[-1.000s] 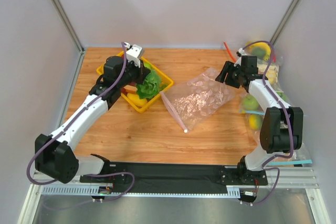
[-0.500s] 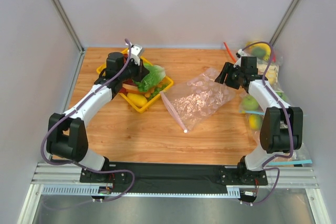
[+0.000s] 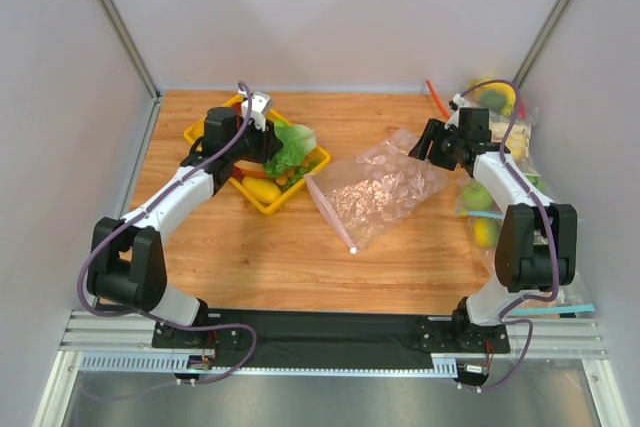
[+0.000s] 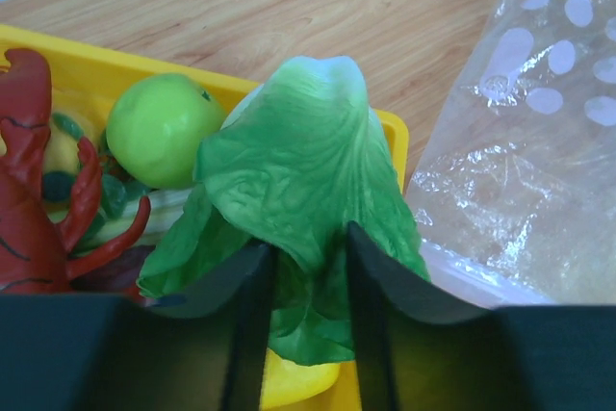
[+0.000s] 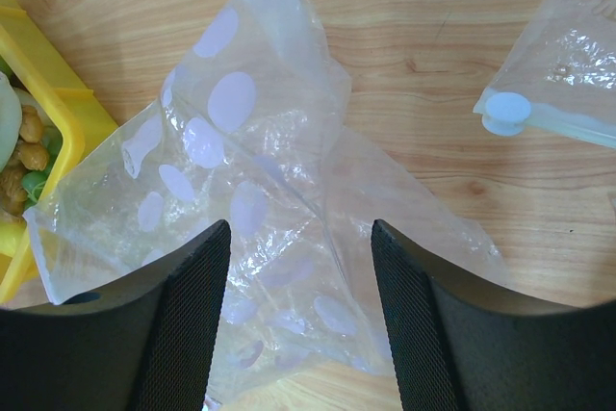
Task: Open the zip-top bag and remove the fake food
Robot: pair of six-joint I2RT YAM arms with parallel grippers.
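Note:
The zip-top bag [image 3: 380, 192] lies flat and crinkled mid-table, its pale zip strip [image 3: 330, 209] along the left edge; it also shows in the wrist views [image 5: 269, 199] [image 4: 520, 141]. The green lettuce head [image 3: 292, 147] [image 4: 308, 161] rests on the right end of the yellow tray [image 3: 268, 205]. My left gripper [image 3: 262, 137] [image 4: 306, 243] stands open, jaws slightly apart with a lettuce leaf loose between them. A red lobster [image 4: 29, 180] and a round green fruit [image 4: 164, 127] lie in the tray. Over the bag's far right corner hovers my right gripper [image 3: 425, 145] [image 5: 300, 228], open and empty.
Other clear bags with green and yellow toy fruit [image 3: 480, 212] pile along the right wall, one with a blue slider [image 5: 505, 113]. A red-orange strip [image 3: 437, 99] lies at the back right. A yellow toy fruit [image 3: 262, 188] is in the tray.
The left arm lowered the lettuce onto the tray's right end, then its jaws parted from shut. The right arm and the bag stayed put.

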